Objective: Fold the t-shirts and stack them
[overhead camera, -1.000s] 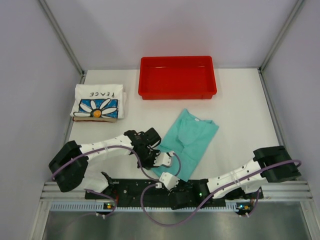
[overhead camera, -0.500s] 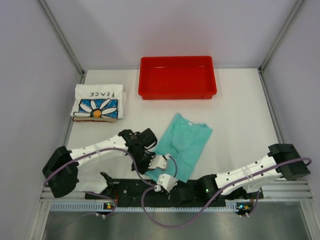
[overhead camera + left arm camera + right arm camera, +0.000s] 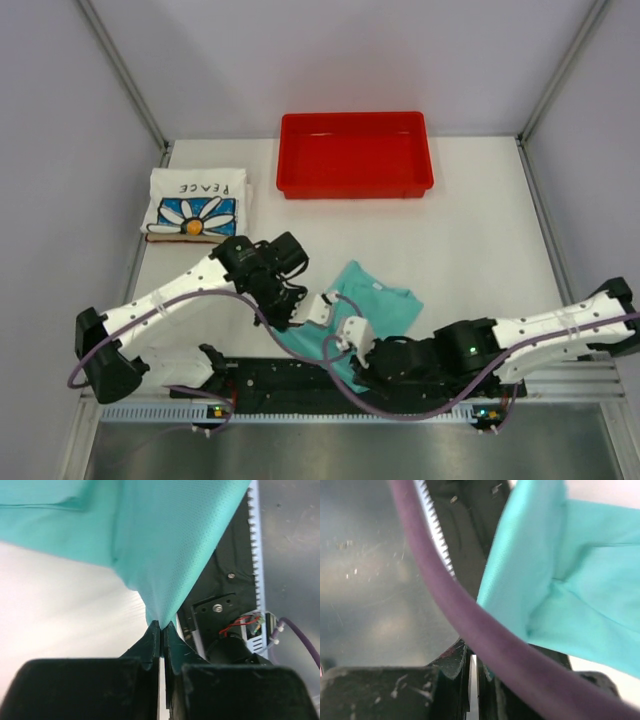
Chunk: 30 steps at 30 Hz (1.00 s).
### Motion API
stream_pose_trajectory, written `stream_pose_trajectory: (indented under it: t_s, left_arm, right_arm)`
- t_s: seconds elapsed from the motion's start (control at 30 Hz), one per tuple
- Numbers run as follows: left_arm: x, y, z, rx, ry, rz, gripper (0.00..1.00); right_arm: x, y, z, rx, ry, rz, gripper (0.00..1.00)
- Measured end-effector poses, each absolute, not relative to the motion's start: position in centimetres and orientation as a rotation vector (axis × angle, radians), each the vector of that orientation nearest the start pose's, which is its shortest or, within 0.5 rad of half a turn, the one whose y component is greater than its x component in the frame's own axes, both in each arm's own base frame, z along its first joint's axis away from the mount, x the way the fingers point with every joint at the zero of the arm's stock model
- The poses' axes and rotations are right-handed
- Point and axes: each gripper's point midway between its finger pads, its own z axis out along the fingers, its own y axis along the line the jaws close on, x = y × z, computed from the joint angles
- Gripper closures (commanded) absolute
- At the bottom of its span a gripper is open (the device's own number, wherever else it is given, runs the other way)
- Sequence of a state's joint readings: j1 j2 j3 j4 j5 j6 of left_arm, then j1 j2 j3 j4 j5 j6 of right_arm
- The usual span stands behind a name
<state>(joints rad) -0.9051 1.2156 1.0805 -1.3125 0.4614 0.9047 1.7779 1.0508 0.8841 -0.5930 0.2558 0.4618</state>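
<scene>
The teal-green t-shirt (image 3: 385, 303) lies near the front middle of the table, its near edge lifted. My left gripper (image 3: 318, 308) is shut on the shirt's near left corner; in the left wrist view the cloth (image 3: 165, 540) rises from the closed tips (image 3: 161, 625). My right gripper (image 3: 353, 336) is shut on the near edge just to the right; the right wrist view shows teal cloth (image 3: 580, 605) at its closed tips (image 3: 473, 656). The white daisy "PEACE" t-shirt (image 3: 197, 205) lies folded at the far left.
A red plastic tray (image 3: 355, 153) stands at the back middle. A purple cable (image 3: 485, 620) crosses in front of the right wrist camera. The black base rail (image 3: 280, 375) and the table's front edge lie right under both grippers.
Both grippers have lifted the teal shirt's near edge. The shirt now looks shorter and bunched. The right arm has shifted to the right.
</scene>
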Motion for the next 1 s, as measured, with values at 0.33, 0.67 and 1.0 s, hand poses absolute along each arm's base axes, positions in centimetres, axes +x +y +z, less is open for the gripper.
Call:
stream_pose_trajectory:
  t_s: [0.33, 0.67, 1.0]
  left_arm:
    - [16.2, -24.3, 18.2, -2.601, -2.170, 0.533, 1.00]
    - [22.9, -31.2, 15.9, -2.569, -2.216, 0.434, 1.00]
    - [26.3, -32.6, 12.3, -2.517, -2.261, 0.259, 1.00]
  right_arm:
    - [6.9, 21.2, 22.1, -0.551, 2.135, 0.838, 1.00]
    - [12.5, 14.6, 17.2, -0.109, 2.351, 0.417, 1.00]
    - [17.0, 11.9, 13.3, 0.221, 2.477, 0.379, 1.00]
